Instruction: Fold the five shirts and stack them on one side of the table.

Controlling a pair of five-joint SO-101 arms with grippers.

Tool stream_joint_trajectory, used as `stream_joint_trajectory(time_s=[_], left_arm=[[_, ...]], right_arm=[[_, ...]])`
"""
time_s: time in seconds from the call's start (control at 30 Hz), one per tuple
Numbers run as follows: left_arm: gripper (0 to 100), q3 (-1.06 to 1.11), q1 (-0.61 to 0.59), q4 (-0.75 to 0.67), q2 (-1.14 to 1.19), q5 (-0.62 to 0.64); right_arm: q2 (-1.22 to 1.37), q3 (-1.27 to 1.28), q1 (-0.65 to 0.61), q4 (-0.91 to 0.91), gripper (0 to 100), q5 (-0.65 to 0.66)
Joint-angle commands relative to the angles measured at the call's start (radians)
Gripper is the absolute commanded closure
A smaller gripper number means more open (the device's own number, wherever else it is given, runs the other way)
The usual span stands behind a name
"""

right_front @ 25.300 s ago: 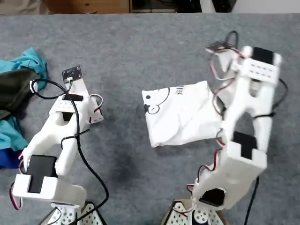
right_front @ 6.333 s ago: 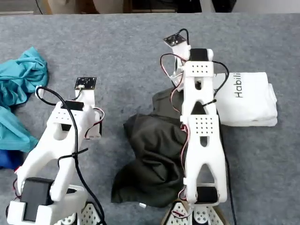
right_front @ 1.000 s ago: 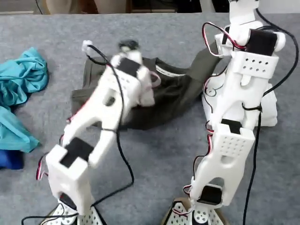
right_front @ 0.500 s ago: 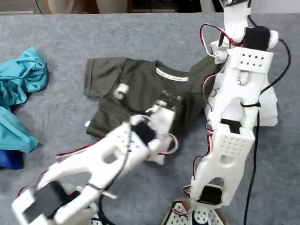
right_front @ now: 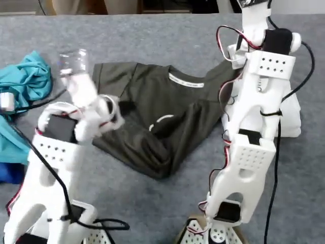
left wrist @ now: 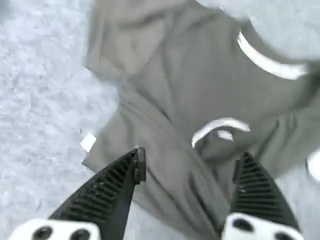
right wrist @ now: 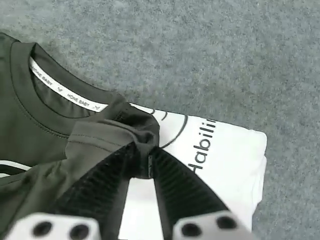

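Progress looks early: one folded white cloth shirt (right wrist: 230, 150) lies under the right end effector (right wrist: 150, 161), clamped on a sleeve of the half-folded dark olive shirt (right_front: 152, 101) beneath the wide-open left end effector (left wrist: 192, 162); crumpled teal shirts (right_front: 23, 86), perhaps others, wait beyond.

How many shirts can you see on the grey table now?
4: a dark olive shirt at centre, a folded white shirt at the right, a crumpled teal shirt at the left edge, a blue one beside it. The teal shirt may hide another.
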Motion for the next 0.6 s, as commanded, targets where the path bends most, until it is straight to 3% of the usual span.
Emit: stream_joint_trajectory(time_s=[0.0, 0.1, 0.23, 0.4, 0.57], left_arm=[[74, 0.025, -0.017, -0.103, 0.093, 0.049], [74, 0.028, -0.077, -0.204, 0.249, 0.12], [74, -0.064, -0.101, -0.192, 0.447, 0.189], [74, -0.187, 0.0, -0.106, 0.616, 0.187], [74, -0.253, 0.091, -0.107, 0.734, 0.193]], right_arm=[[-0.056, 0.002, -0.041, -0.011, 99.6, -0.026], [-0.056, 0.002, -0.054, -0.009, 99.6, -0.029], [-0.056, 0.002, -0.056, -0.009, 99.6, -0.029], [-0.056, 0.047, -0.053, -0.009, 99.6, -0.026], [-0.056, 0.081, -0.045, -0.015, 99.6, -0.023]])
